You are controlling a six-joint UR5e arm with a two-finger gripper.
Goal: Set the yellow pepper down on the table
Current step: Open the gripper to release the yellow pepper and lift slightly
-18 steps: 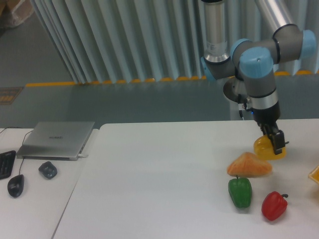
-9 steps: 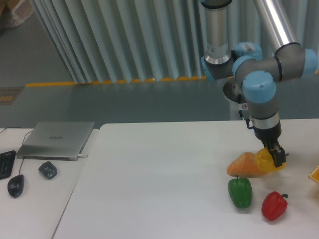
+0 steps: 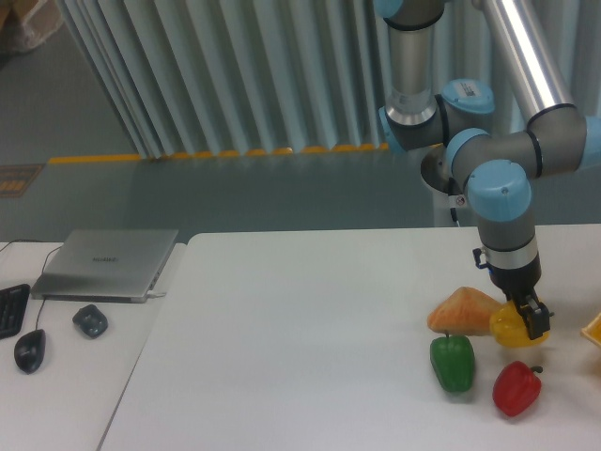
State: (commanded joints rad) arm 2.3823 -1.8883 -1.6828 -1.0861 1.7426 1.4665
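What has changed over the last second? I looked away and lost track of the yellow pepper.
The gripper, shut on the yellow pepper, carried it forward and down, from behind the orange wedge to its right side. The wedge, green pepper, red pepper and laptop stayed put.

The arm is built of smooth silver-grey metal tubes joined by darker grey cylindrical joints, each closed with a rounded light-blue cap (three such caps show). A bright silver ring band sits at the wrist, with a thin black cable beside it. Below hangs the small black two-finger gripper, its details too small to make out.
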